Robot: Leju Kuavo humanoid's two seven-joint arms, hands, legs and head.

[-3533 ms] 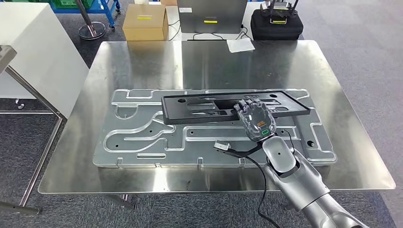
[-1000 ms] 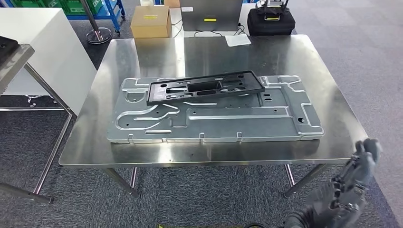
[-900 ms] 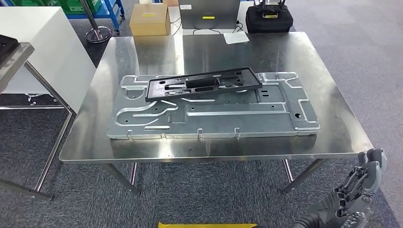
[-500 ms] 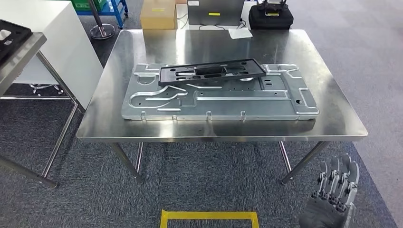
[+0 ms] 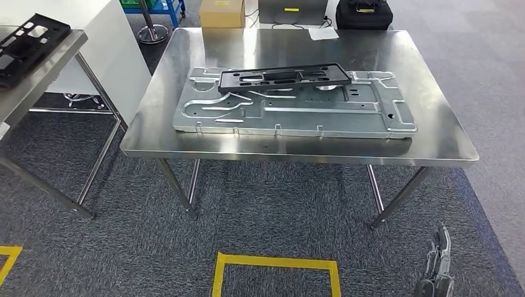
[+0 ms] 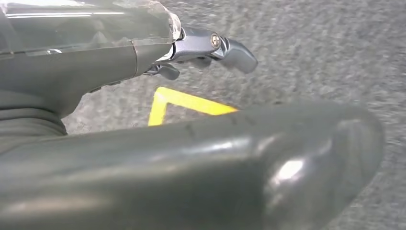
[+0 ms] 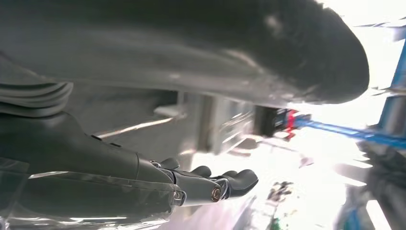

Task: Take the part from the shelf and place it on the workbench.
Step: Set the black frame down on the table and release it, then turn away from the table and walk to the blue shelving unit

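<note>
A long black part (image 5: 283,77) lies on the ribbed silver plate (image 5: 297,117) on the steel workbench (image 5: 297,150), with no hand touching it. Another black part (image 5: 28,43) lies on the grey shelf (image 5: 46,69) at the far left. My right hand (image 5: 437,272) is in front of the workbench, at about tabletop height, and holds nothing. In the right wrist view the right hand (image 7: 95,167) has its fingers stretched out and bare. My left hand (image 6: 110,67) hangs over the carpet, fingers (image 6: 230,48) extended away from the thumb, nothing in it.
A yellow floor marking (image 5: 275,272) lies on the grey carpet in front of the workbench. A cardboard box (image 5: 221,12), a black case (image 5: 365,13) and a white sheet (image 5: 323,34) sit behind the workbench. A white cabinet (image 5: 117,37) stands between shelf and workbench.
My right hand has left the black part on the plate and drawn back at about the same height. The view has backed away and turned left, bringing the shelf into sight.
</note>
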